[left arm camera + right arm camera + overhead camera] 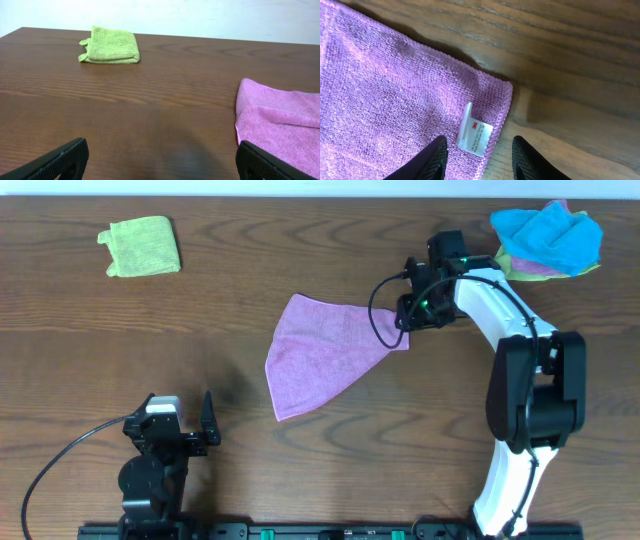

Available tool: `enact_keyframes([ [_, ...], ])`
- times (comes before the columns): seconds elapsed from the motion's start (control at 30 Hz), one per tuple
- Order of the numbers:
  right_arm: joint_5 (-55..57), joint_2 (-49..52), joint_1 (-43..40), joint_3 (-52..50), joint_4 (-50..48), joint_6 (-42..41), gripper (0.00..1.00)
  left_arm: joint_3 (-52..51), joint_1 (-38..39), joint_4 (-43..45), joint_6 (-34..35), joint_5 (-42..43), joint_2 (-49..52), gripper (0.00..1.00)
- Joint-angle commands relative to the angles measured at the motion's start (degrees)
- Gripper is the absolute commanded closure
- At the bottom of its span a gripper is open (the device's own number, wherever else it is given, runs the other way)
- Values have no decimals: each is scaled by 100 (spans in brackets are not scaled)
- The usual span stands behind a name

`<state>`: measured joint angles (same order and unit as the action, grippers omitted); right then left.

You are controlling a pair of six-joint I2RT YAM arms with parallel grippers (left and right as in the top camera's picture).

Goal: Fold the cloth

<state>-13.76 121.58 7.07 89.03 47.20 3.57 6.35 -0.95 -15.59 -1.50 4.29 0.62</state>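
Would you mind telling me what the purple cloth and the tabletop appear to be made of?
The purple cloth looks like microfibre: fine fuzzy nap, stitched edge, sewn white tag. The tabletop looks like dark wood or wood-grain laminate, smooth with a slight sheen; I cannot tell which.

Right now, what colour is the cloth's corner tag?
White tag, clearest in the right wrist view.

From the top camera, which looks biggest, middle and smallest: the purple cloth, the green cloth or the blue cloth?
1. Purple cloth, spread out.
2. Blue cloth, bunched up.
3. Green cloth, folded; only a bit smaller than the blue.
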Motion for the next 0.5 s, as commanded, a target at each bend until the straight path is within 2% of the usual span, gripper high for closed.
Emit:
enact_keyframes([
  [0.0,-155,146,-31,-31,-11,-33,59,-142,22,-55,20,-20,-37,5],
  [0.23,-155,219,-31,-28,-98,-35,59,-142,22,-55,22,-20,-37,5],
  [0.47,-302,326,-31,-28,-168,-140,65,-142,22,-55,22,-20,-37,5],
])
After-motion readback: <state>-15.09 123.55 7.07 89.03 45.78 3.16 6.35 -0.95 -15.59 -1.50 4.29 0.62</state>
